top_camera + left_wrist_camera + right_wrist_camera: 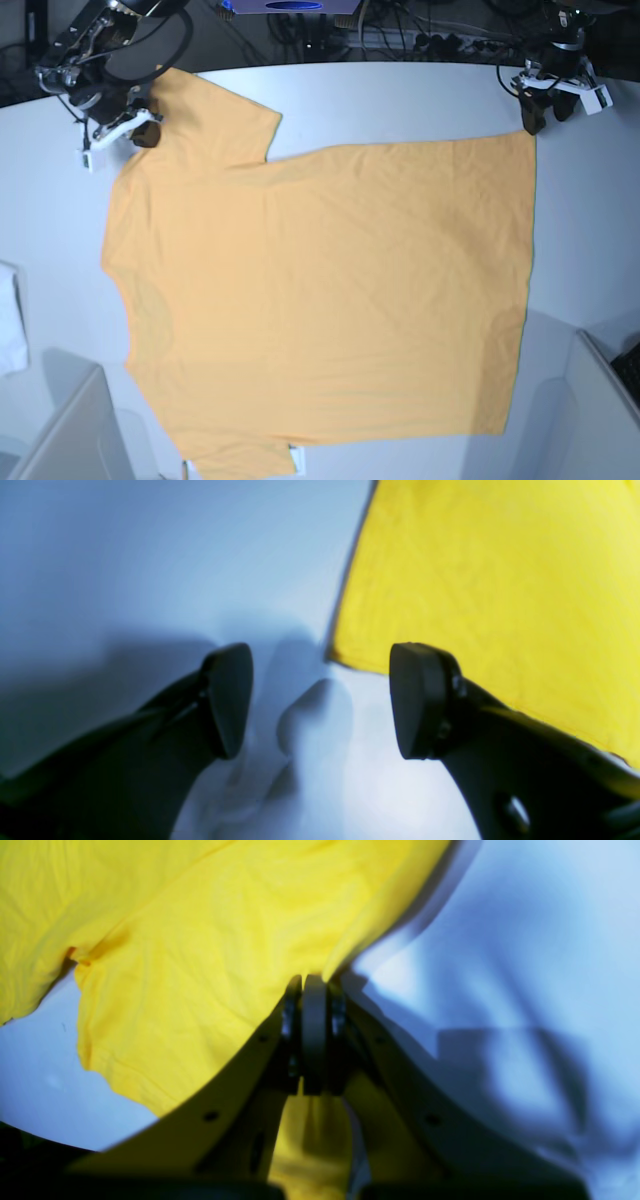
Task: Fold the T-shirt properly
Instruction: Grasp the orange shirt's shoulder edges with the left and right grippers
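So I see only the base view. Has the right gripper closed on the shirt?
Observer: Yes. The right wrist view shows the right gripper shut, pinching an edge of the shirt.
Operator: And the left gripper?
Observer: The left gripper is open, its fingers either side of bare table.
Operator: Is it touching the shirt?
Observer: Nothing is between the fingers. The shirt corner lies just beyond them; the outer finger does not touch it.

T-shirt [330,300] spread flat on table [420,95]; arms at corners
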`<act>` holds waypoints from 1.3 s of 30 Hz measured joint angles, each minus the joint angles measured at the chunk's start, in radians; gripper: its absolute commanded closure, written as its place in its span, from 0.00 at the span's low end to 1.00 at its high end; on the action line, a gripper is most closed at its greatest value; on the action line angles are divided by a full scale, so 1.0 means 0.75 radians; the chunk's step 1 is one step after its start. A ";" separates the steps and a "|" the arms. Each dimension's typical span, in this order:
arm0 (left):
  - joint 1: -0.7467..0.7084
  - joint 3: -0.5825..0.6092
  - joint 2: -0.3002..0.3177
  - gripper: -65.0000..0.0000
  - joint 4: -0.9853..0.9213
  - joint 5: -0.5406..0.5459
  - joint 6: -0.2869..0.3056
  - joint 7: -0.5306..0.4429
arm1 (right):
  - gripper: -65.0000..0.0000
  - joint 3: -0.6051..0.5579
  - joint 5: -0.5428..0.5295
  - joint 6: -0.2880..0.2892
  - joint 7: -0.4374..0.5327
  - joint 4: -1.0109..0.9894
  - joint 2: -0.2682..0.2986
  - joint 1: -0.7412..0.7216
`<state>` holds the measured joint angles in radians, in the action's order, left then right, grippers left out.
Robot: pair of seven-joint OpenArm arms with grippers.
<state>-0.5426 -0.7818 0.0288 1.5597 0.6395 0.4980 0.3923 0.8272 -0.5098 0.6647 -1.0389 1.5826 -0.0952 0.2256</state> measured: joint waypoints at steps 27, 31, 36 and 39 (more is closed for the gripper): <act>0.225 0.035 -0.051 0.38 -0.142 0.074 0.037 0.126 | 1.00 0.000 -0.010 0.001 -0.011 0.000 0.005 0.004; 0.225 0.028 -0.080 0.38 -0.135 0.096 0.040 0.127 | 1.00 0.000 -0.010 0.001 -0.011 0.000 0.005 0.004; 0.186 0.027 -0.055 0.38 -0.242 0.331 0.096 0.122 | 1.00 0.000 -0.009 0.001 -0.011 0.000 0.005 0.004; 0.184 0.039 -0.007 0.38 -0.293 0.385 0.105 0.128 | 1.00 -0.001 -0.010 0.001 -0.010 0.000 0.005 0.004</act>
<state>-0.4046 -0.7528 0.0238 1.3399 0.9283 0.5766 0.4885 0.8265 -0.5171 0.6651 -1.0466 1.5826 -0.0917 0.2283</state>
